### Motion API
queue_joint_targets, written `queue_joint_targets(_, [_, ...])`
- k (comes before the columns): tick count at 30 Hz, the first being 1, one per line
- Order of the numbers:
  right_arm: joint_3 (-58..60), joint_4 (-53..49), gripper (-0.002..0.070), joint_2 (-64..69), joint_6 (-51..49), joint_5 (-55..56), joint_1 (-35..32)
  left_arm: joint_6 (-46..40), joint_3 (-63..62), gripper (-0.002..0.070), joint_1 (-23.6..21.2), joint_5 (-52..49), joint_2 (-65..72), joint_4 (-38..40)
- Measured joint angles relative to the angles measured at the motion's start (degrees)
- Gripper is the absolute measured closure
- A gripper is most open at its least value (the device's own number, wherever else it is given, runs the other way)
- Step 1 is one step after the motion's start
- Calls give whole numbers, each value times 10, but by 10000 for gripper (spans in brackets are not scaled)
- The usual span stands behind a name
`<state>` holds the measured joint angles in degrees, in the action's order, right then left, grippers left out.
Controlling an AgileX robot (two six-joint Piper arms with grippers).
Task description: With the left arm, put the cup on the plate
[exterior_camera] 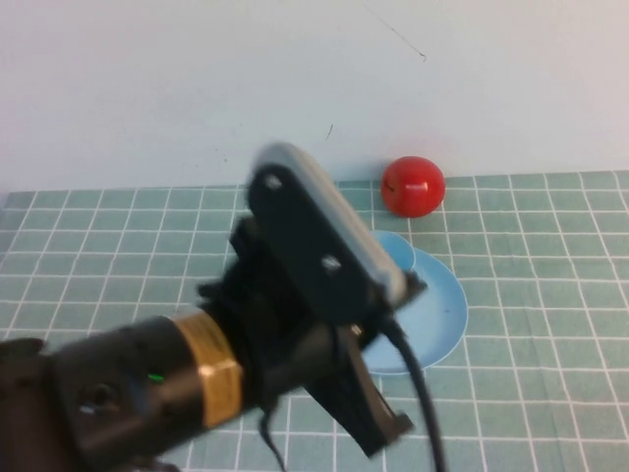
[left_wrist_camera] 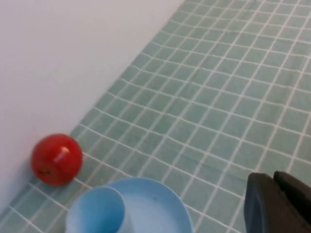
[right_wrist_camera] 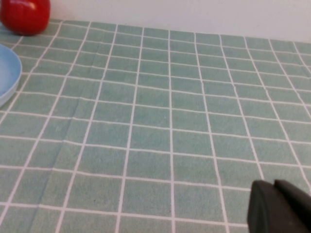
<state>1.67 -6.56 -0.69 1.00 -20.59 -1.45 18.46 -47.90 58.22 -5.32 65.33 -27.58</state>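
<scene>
Your cup already stands upright on the plate, toward its 12 o'clock rim, the red apple beyond at 12. Your left gripper hangs clear of it, closed on nothing. The right gripper, likewise closed, stays parked well right.

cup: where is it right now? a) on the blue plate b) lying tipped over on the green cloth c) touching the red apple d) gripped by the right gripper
a: the left wrist view shows the cup upright on the plate, apart from the apple.
</scene>
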Motion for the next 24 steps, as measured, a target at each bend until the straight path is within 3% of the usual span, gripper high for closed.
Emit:
queue_joint_targets(5, [0, 0, 678, 0, 0, 0, 0, 23, 0, 673, -83, 22, -74, -13])
queue_joint_targets(12, [0, 0, 678, 0, 0, 0, 0, 181, 18, 673, -251, 13, -210, -14])
queue_joint_targets(20, [0, 0, 678, 0, 0, 0, 0, 246, 194, 673, -415, 11, -441, -15])
queue_joint_targets(24, [0, 0, 678, 0, 0, 0, 0, 268, 315, 674, -463, -3, -559, -15])
